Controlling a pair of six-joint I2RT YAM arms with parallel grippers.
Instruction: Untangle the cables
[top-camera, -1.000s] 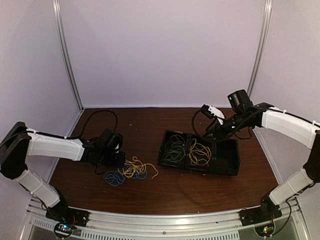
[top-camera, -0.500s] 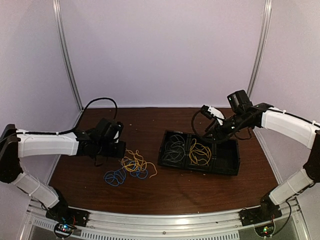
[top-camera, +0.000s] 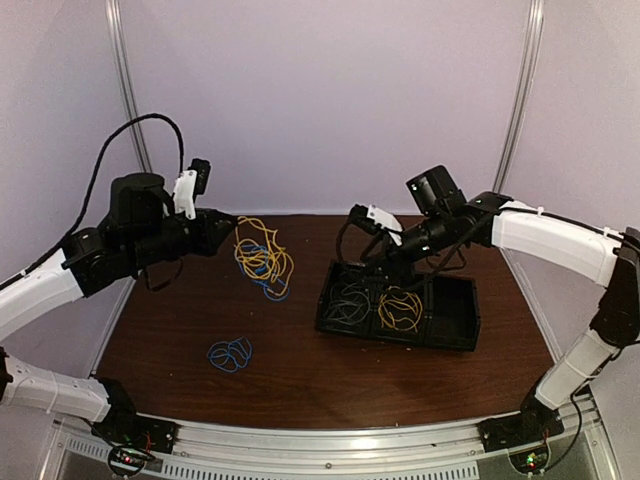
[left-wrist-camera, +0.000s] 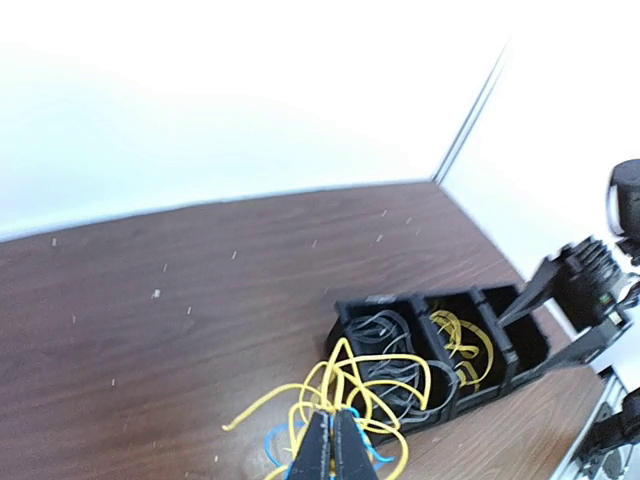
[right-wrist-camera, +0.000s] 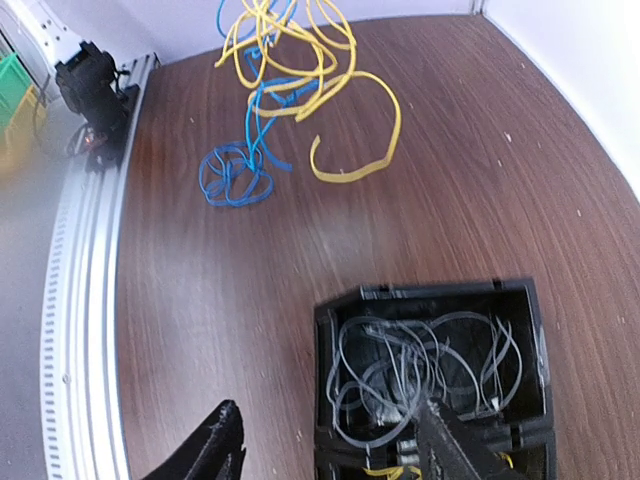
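My left gripper (top-camera: 229, 231) is shut on a tangle of yellow and blue cables (top-camera: 263, 258) that hangs in the air above the table's left half. In the left wrist view the fingertips (left-wrist-camera: 333, 413) pinch yellow loops (left-wrist-camera: 385, 368) with blue strands among them. A separate blue bundle (top-camera: 230, 353) lies on the table below. The black tray (top-camera: 398, 336) holds grey cables (top-camera: 350, 297) in its left compartment and yellow cables (top-camera: 400, 308) in the middle one. My right gripper (top-camera: 372, 252) hovers open over the tray's left end, its jaws straddling the tray's near edge.
The tray's rim (right-wrist-camera: 430, 292) sits close under my right fingers. A metal rail (top-camera: 330, 440) runs along the near table edge, with the left arm's base (right-wrist-camera: 90, 85) on it. Purple walls and metal posts (top-camera: 130, 110) enclose the table. A thick black arm cable (top-camera: 140, 125) arches above my left wrist.
My left gripper closed on the yellow and blue tangle and lifted it up and back off the table; one blue bundle stayed down. My right gripper moved left over the tray.
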